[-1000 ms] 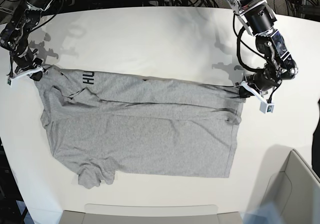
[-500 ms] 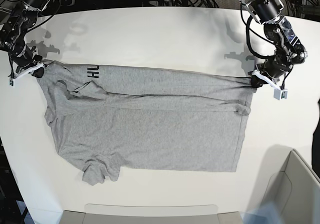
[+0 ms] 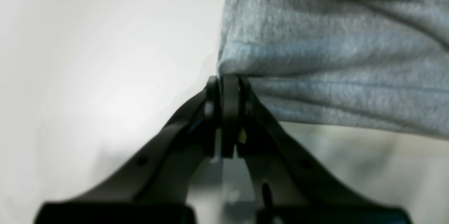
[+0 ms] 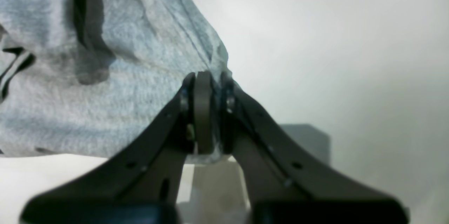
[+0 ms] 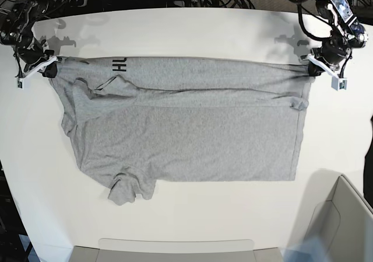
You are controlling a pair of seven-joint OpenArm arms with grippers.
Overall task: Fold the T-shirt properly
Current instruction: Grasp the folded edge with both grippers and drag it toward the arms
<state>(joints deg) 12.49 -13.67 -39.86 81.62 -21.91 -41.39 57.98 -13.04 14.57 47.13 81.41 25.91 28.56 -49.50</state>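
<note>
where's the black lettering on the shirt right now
In the base view the black lettering sits on the T-shirt's far folded edge, toward the view's left, near the right gripper.

The T-shirt [image 5: 186, 131] lies spread across the bench [image 5: 175, 34], its far edge stretched between the two claws. The right claw [image 5: 48, 69] pinches the far corner on the base view's left, the left claw [image 5: 315, 69] the far corner on its right.
</note>
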